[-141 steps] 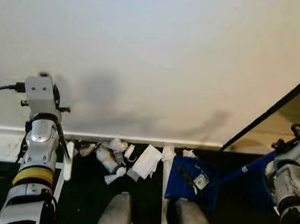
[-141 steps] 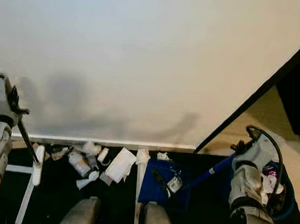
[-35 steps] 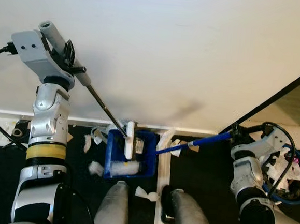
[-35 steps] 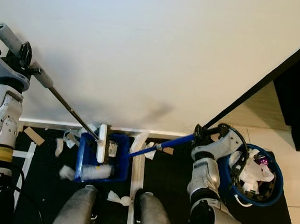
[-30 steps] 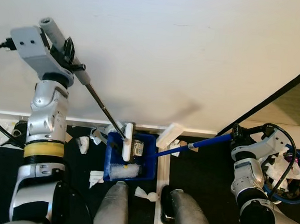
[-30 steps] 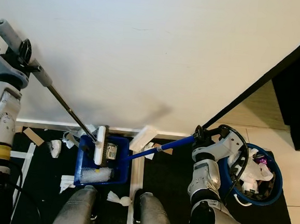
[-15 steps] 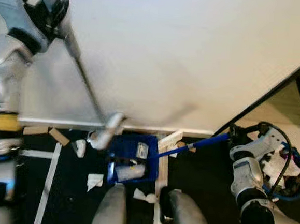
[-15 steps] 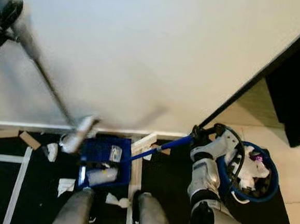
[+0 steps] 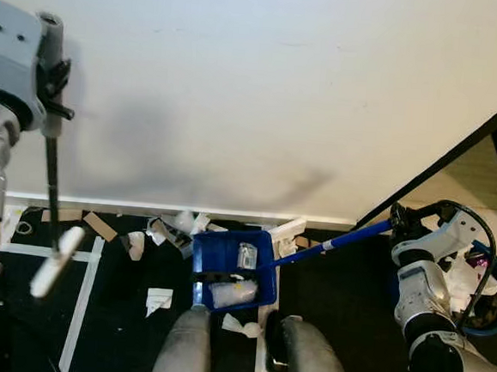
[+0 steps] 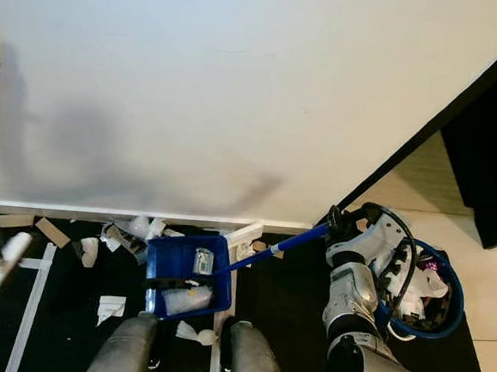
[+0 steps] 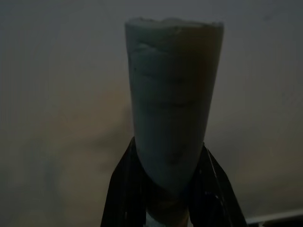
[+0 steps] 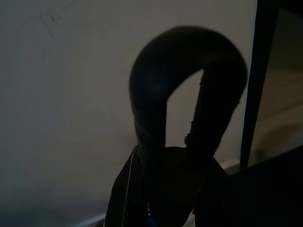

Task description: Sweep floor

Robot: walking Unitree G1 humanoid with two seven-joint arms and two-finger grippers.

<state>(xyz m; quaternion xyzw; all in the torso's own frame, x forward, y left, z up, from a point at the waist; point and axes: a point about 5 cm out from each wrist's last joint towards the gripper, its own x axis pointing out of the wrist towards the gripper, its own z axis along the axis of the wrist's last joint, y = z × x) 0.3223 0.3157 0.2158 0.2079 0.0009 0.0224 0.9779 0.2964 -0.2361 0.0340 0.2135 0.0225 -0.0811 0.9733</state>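
Note:
My left gripper is raised at the far left, shut on the grey broom handle. The thin rod hangs down to the white broom head, which is above the black floor left of the litter. A blue dustpan lies by the wall in front of my feet and holds a few pieces of rubbish. Its blue handle runs up to my right gripper, shut on the black loop grip. Paper scraps lie along the baseboard, with more scraps on the floor.
A white wall with a baseboard stands close ahead. A blue bin full of rubbish sits behind my right arm. White tape lines cross the black floor. A dark door frame slants at the right.
The broom has swung left out of the dustpan, and its head now hangs over the floor to the left. The dustpan has shifted a little right and tilted.

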